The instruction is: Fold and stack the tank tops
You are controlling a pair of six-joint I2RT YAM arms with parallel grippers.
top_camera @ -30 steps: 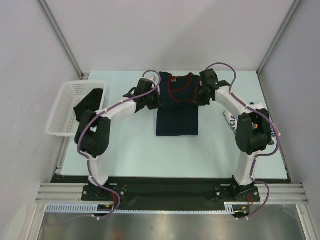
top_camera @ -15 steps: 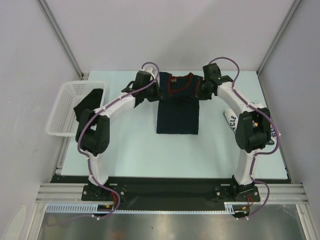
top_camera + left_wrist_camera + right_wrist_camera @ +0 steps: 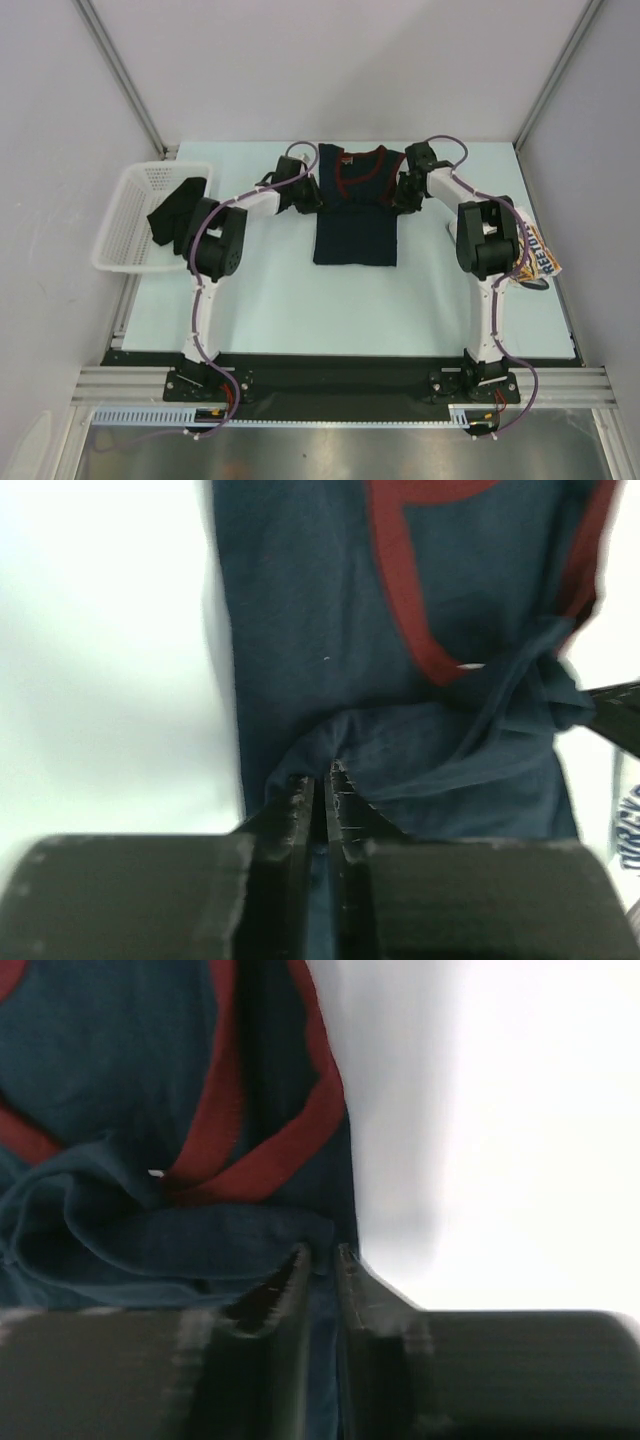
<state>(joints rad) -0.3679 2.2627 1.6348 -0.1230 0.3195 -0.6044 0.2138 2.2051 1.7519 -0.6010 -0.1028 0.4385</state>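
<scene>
The navy tank top (image 3: 355,215) has a bunched fold nipped at each side edge by the left gripper (image 3: 322,776) and right gripper (image 3: 320,1252), jaws nearly together on the cloth. It lies flat on the table (image 3: 270,290), long axis near-to-far, neckline toward the far edge.

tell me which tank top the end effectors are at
The navy tank top with red trim, mid-table: the left end effector and right end effector touch its side edges. The white tank top lies apart, far right.
</scene>
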